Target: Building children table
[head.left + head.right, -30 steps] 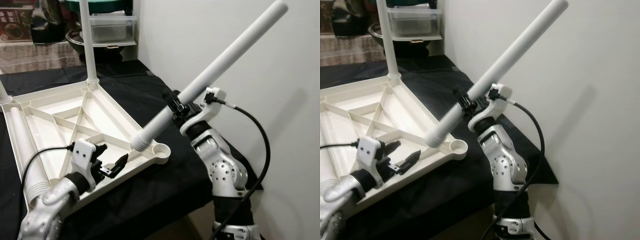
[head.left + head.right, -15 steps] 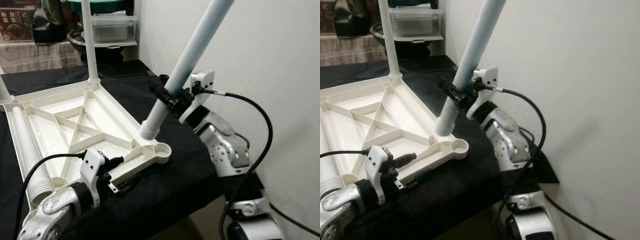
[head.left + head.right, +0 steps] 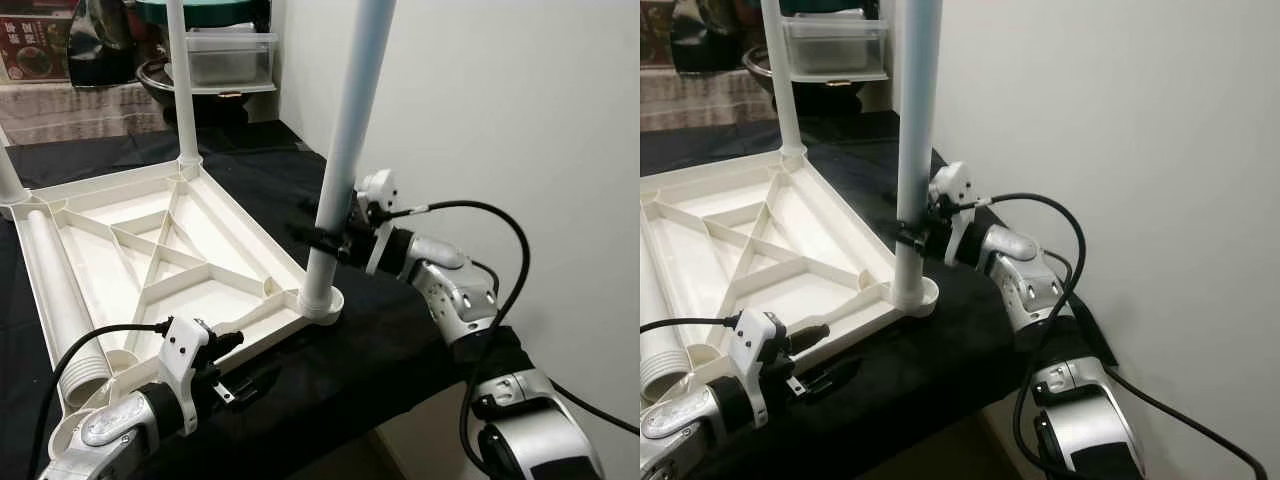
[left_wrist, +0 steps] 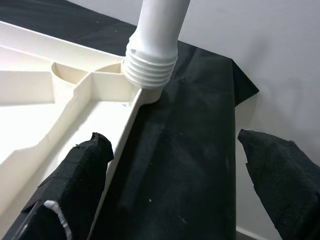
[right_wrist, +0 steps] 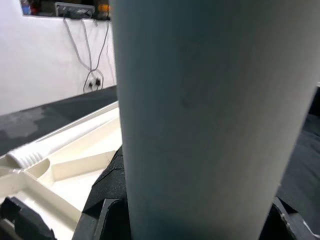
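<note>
Right, your right gripper (image 3: 322, 237) sits at mid-frame in the left eye view, its black fingers clamped around a white table leg (image 3: 345, 150) partway up the tube. That leg stands upright, its threaded lower end (image 4: 149, 67) sitting in the round corner socket (image 3: 322, 303) of the upturned white tabletop (image 3: 150, 250); from the left wrist view you can see the ribbed threads still exposed above the socket rim. In the right wrist view the leg's pale tube (image 5: 210, 120) fills most of the picture, with the gripper's dark pads at either side of it.

Your left gripper (image 3: 232, 372) is at the lower left of the left eye view, just off the near edge of the tabletop and over the black cloth (image 3: 330, 370). Its two fingers (image 4: 80, 170) are spread wide with nothing between them, one beside the tabletop's outer wall and the other out over the cloth.

The tabletop lies ribs-up across the left half of the frame on the cloth-covered surface. A second leg (image 3: 182, 80) stands upright at its far corner near the top of the frame, and a loose leg (image 3: 52, 290) lies inside the tray along its left edge. A clear plastic box (image 3: 226, 58) sits at the top, behind it, and a white wall (image 3: 500, 120) takes up the right side.
</note>
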Robot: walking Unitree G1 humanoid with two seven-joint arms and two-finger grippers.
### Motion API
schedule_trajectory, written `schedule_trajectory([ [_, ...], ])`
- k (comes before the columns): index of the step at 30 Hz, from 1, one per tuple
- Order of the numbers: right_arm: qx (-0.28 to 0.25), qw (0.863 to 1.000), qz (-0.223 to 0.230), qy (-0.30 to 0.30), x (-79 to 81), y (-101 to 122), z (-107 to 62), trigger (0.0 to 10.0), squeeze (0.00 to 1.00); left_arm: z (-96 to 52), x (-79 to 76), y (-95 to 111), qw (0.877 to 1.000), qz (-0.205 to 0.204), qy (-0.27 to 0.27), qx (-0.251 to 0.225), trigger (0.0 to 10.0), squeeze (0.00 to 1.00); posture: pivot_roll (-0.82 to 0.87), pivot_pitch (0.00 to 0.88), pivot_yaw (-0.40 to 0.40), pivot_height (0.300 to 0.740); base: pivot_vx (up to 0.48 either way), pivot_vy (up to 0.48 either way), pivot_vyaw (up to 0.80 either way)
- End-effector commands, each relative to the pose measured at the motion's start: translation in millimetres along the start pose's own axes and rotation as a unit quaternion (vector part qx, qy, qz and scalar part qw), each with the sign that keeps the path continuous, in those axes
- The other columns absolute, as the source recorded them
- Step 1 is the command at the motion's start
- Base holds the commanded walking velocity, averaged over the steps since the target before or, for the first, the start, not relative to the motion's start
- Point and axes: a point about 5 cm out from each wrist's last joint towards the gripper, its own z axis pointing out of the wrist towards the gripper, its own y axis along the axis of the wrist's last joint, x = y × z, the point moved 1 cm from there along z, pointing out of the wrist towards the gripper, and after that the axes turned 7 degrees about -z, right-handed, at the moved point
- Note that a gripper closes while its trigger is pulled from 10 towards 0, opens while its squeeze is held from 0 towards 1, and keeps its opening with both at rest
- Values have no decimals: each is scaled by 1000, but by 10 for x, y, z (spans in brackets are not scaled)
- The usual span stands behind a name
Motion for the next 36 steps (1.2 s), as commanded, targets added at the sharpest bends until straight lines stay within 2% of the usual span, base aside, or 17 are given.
schedule_trajectory([
  [1, 16, 1000, -3, 4, -10, -62, -25, 0, 0, -1, -33, -20, 1000, 1, -2, 9, 10000, 0, 78, 0, -142, 740, 0, 0, 0],
  [7, 30, 999, -27, -12, -82, -149, -24, 0, 0, -3, -50, -29, 1000, -1, 1, 9, 10000, 0, 83, 0, -147, 740, 0, 0, 0],
  [13, 39, 997, -56, -41, -244, -80, -39, 0, 0, 2, -58, -30, 1000, -4, 1, 6, 10000, 0, 81, 0, -147, 740, 0, 0, 0],
  [20, 44, 996, -68, -45, -288, -73, -59, 0, 0, 7, -65, -30, 1000, -5, -1, 6, 10000, 0, 80, 0, -148, 740, 0, 0, 0],
  [31, 27, 998, -50, 4, -97, -217, -3, 0, 0, 14, -57, -33, 1000, -6, 0, 7, 10000, 0, 81, 0, -147, 740, 0, 0, 0],
  [36, 11, 998, -42, 47, 55, -249, 56, 0, 0, 20, -38, -33, 1000, -6, 2, 8, 10000, 0, 82, 0, -144, 740, 0, 0, 0],
])
